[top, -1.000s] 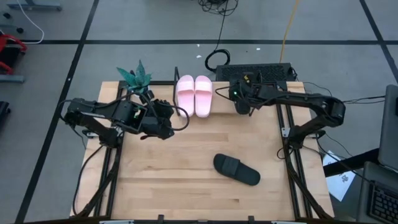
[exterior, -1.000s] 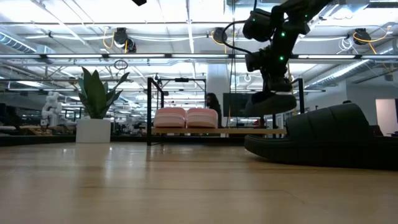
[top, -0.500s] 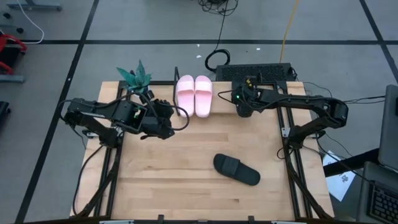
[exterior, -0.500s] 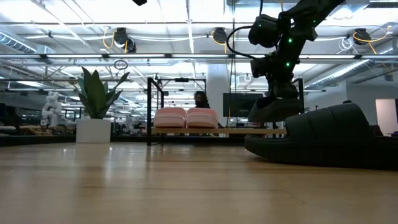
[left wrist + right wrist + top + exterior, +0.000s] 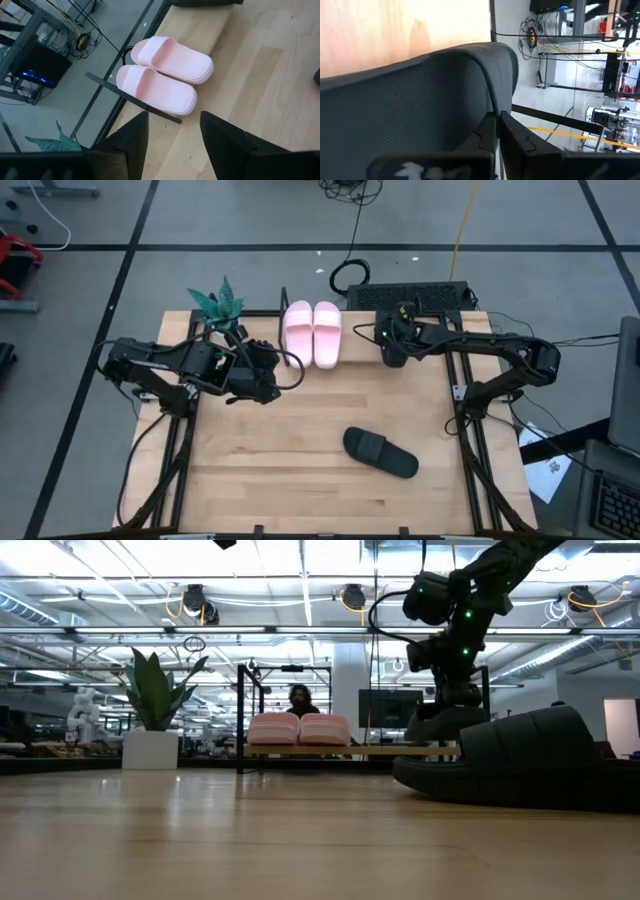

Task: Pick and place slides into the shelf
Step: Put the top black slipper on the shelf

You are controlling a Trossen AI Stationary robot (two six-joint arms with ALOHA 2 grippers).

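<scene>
Wooden shelf: right end effector grips matte slide.

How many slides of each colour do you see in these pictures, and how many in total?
Pink slides: 2, side by side on the shelf (first, second).
Black slides: 2, one lying on the table, one held in the right gripper over the shelf.
Total: 4 slides.
</scene>
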